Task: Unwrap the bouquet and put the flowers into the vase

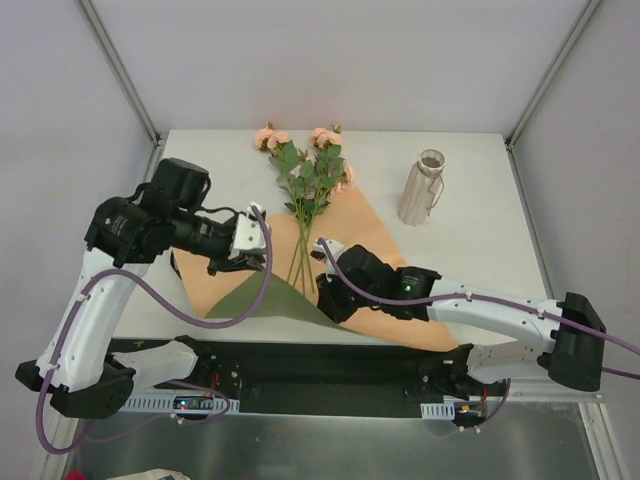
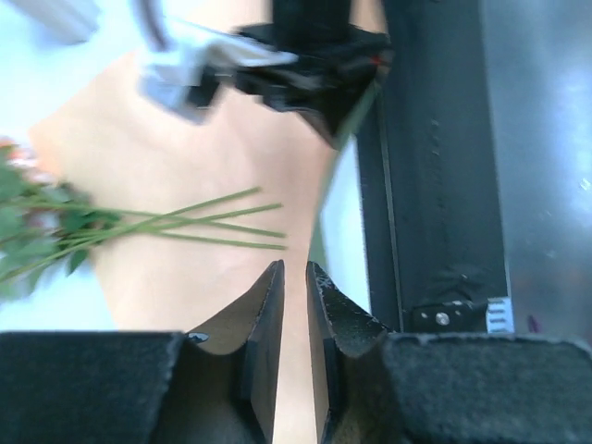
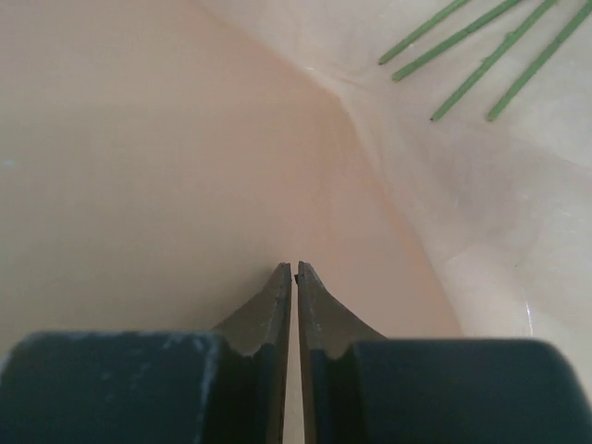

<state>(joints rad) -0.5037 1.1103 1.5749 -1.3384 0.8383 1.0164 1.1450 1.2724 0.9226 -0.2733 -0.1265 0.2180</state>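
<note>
Paper (image 1: 400, 250) lies on tabletop (image 1: 480, 265), one corner lifted, flowers (image 1: 310, 180) on it, vase (image 1: 423, 188) upright far right. Right end effector (image 3: 295, 268) near-closed over paper, grip unclear. Left end effector (image 2: 294, 268) barely apart, empty. Imo pinch stems (image 1: 300, 245) together, not paper.

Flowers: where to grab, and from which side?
Grip the bare stems of the flowers just below the leaves, from above, jaws across the bundle. They lie flat on the partly folded paper, bunched there, cut ends toward the near edge; the blooms fan out.
</note>
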